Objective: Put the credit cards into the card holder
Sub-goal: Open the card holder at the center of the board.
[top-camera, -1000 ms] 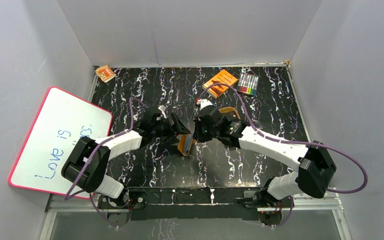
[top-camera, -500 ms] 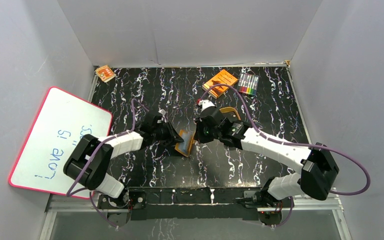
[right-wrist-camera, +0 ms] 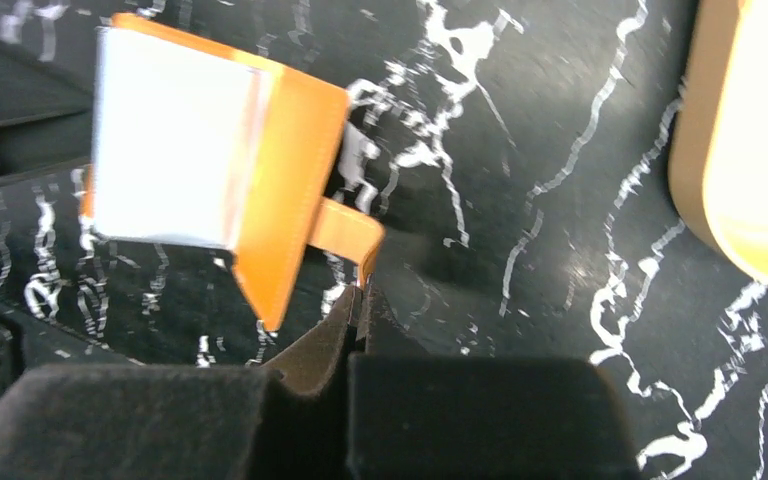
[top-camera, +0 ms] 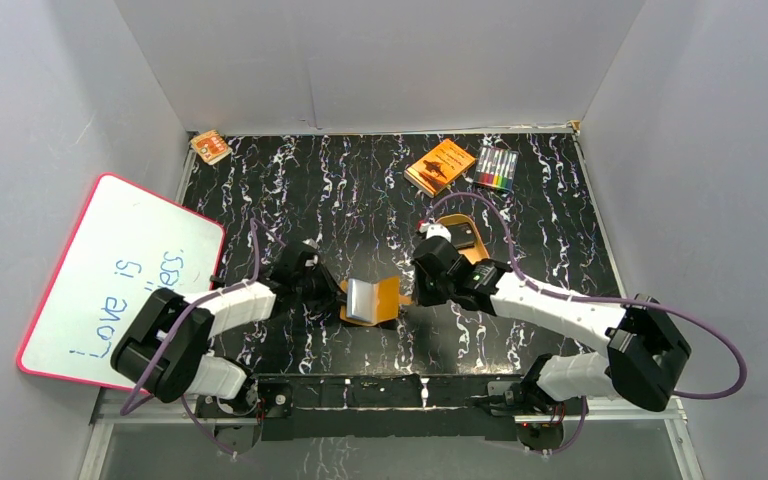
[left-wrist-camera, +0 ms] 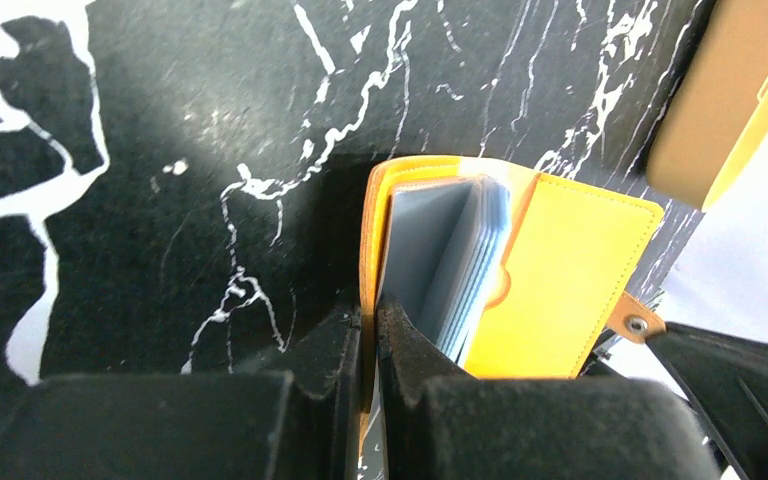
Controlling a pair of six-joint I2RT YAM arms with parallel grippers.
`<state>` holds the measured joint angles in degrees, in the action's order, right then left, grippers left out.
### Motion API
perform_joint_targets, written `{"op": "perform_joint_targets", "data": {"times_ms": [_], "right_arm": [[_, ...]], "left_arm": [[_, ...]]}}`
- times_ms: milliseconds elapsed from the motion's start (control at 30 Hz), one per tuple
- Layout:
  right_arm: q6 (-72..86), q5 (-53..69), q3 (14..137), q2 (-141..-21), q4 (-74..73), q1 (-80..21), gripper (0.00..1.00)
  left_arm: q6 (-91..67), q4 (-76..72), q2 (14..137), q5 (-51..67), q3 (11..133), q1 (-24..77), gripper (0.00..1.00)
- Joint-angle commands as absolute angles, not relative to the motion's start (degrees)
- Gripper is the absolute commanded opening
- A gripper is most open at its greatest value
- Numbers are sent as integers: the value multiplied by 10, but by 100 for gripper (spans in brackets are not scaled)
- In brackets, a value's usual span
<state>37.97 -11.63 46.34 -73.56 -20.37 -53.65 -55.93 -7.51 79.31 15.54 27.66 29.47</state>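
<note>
Card holder [top-camera: 372, 300] is spread open between my two hands, on the side of the gold tray [top-camera: 463, 237] nearer the arm bases and a little to the tray's left. I cannot tell whether it rests on the black marbled tabletop [top-camera: 310, 180] or hangs just above it.

My left hand [top-camera: 330, 289] is pinched narrow on the holder's left edge; in the left wrist view the two dark fingers [left-wrist-camera: 320, 350] press together on the orange wall, with the pale blue-grey plastic sleeves [left-wrist-camera: 460, 270] standing just beside them. The plastic sleeves sit as a small stack inside the holder's left half, their upper edges showing above the leather.

My right hand [top-camera: 411, 293] is clamped tight on the snap strap [right-wrist-camera: 345, 228] that sticks out of the holder's right half. From the right wrist camera the strap runs straight into the fingertips, and the holder's open face tilts away from them toward the left hand.

The tray lies apart from the holder, beyond the right hand; its rim shows at the right edge of both wrist views.
</note>
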Motion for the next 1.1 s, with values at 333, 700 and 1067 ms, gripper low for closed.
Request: {"op": "perform_joint_targets", "data": {"times_ms": [333,700,1067], "right_arm": [[328,-81,511,-613,-256,-529,57],[364,98,604,-796,-76,-595,46],[399,100,618,-939,-17,-597,55]], "left_arm": [[-572,45,683,91,272,297,0],[-569,92,661,60,304,298,0],[-561,109,645,51,312,299,0]]}}
